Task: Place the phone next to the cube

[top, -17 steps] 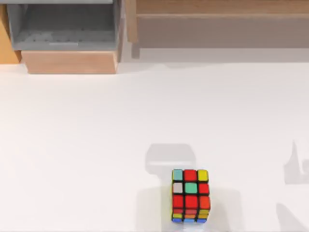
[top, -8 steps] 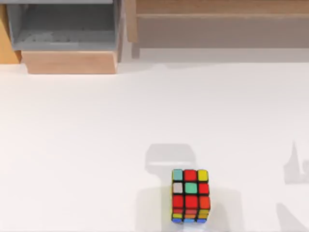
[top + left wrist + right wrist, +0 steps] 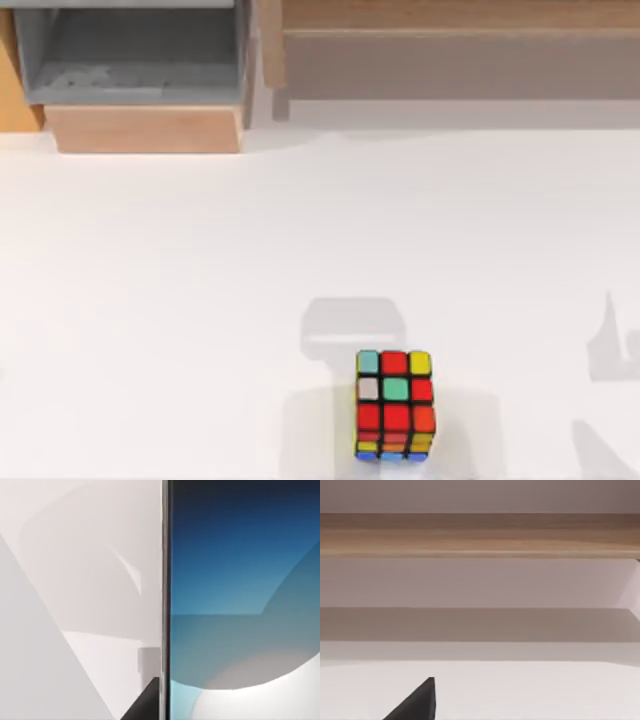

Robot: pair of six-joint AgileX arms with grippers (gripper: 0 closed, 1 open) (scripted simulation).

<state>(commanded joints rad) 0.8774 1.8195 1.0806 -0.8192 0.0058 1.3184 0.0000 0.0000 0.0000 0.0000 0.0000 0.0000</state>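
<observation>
The cube (image 3: pixel 393 405) stands on the white table near the front edge, right of centre, with red, green, yellow and white stickers facing up. The phone (image 3: pixel 240 595) fills half of the left wrist view at very close range, its screen shading from deep blue to pale white and its dark edge running straight through the picture. One dark finger (image 3: pixel 147 704) of my left gripper lies against that edge, and the gripper looks shut on the phone. A single dark fingertip (image 3: pixel 420 702) of my right gripper hovers over bare table.
An open grey drawer (image 3: pixel 135 70) in a wooden cabinet sits at the back left. A long wooden shelf (image 3: pixel 450 50) runs along the back right and also appears as the wooden shelf (image 3: pixel 480 535) ahead of the right wrist. Soft shadows lie around the cube.
A pale strip shows in the grey drawer now. The cube has not moved.
</observation>
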